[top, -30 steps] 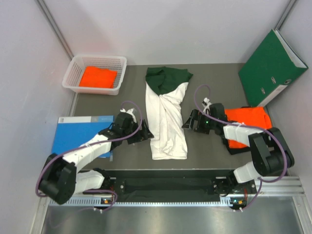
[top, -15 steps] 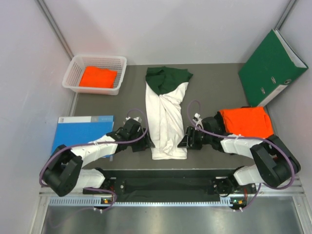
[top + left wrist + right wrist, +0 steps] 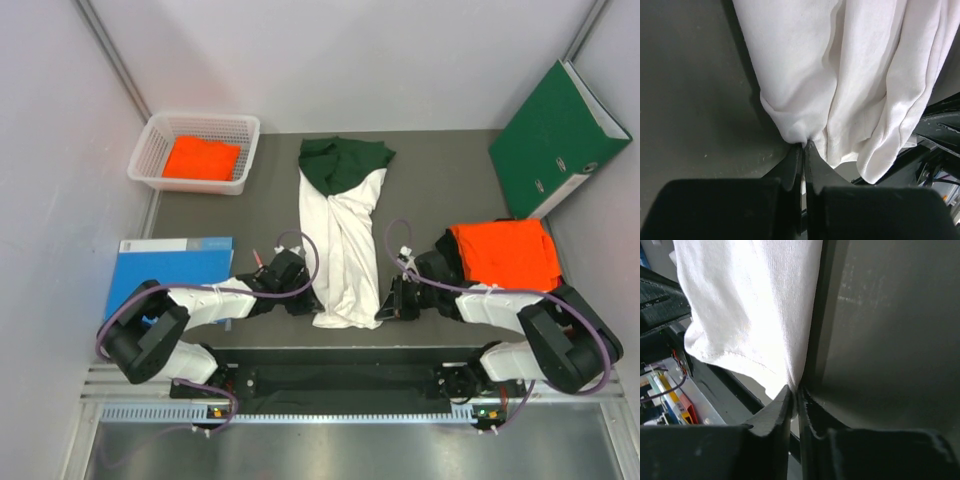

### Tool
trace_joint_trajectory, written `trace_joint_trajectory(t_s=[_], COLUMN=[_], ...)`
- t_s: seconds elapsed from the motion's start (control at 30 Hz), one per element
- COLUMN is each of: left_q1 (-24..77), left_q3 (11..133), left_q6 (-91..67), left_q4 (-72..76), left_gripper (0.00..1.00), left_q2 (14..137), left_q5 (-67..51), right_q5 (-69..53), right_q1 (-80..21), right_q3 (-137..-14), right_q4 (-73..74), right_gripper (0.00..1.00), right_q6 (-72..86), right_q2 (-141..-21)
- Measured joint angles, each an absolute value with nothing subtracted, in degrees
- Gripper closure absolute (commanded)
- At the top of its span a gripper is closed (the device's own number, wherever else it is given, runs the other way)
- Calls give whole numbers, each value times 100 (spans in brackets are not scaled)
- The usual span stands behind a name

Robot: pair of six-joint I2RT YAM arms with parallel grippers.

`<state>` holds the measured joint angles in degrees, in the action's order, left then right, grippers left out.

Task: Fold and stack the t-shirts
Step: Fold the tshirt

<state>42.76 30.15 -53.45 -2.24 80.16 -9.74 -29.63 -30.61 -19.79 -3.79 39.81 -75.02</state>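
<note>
A white t-shirt (image 3: 343,245) with dark green sleeves lies lengthwise in the middle of the table, folded into a narrow strip, green end at the far side. My left gripper (image 3: 312,304) is shut on the near left corner of its hem (image 3: 802,135). My right gripper (image 3: 384,308) is shut on the near right corner (image 3: 792,375). An orange t-shirt (image 3: 505,252) lies folded at the right, partly under my right arm. Another orange t-shirt (image 3: 201,158) lies in the white basket (image 3: 152,140) at the far left.
A green binder (image 3: 556,135) leans at the far right against the wall. A blue book (image 3: 160,270) lies flat at the left, under my left arm. The black rail (image 3: 330,375) runs along the near table edge, just in front of the shirt's hem.
Both grippers moved toward the near edge along the shirt's sides and closed from open onto the near hem corners, which now bunch inward slightly.
</note>
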Motion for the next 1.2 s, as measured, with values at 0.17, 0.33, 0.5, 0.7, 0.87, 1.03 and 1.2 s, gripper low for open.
trace_joint_trajectory(t_s=[0.17, 0.33, 0.5, 0.7, 0.87, 1.03, 1.2], left_q1=[4311, 4333, 4333, 4335, 4335, 4362, 4362], left_q3=[3022, 3022, 3022, 3020, 3009, 3009, 2987], left_q6=[-5369, -5363, -5367, -5391, -5413, -5459, -5496], left_q4=[-303, -847, -1219, -1258, -1258, -1313, -1533], left_gripper=[100, 100, 100, 100, 100, 100, 100], left_q2=[7968, 7673, 7509, 7502, 7502, 7459, 7295], left_q5=[-888, -587, -399, -379, -360, -217, 56], right_q5=[-2995, -2980, -2895, -2749, -2665, -2617, -2567], right_q1=[-3098, -3103, -3109, -3140, -3142, -3164, -3201], right_q3=[-1951, -1953, -1957, -2036, -2062, -2099, -2130], right_q4=[-456, -390, -165, 137, 270, 338, 388], right_gripper=[100, 100, 100, 100, 100, 100, 100], right_q6=[3964, 3903, 3835, 3802, 3811, 3815, 3817], right_q2=[-7579, -7548, -7422, -7330, -7288, -7290, -7290])
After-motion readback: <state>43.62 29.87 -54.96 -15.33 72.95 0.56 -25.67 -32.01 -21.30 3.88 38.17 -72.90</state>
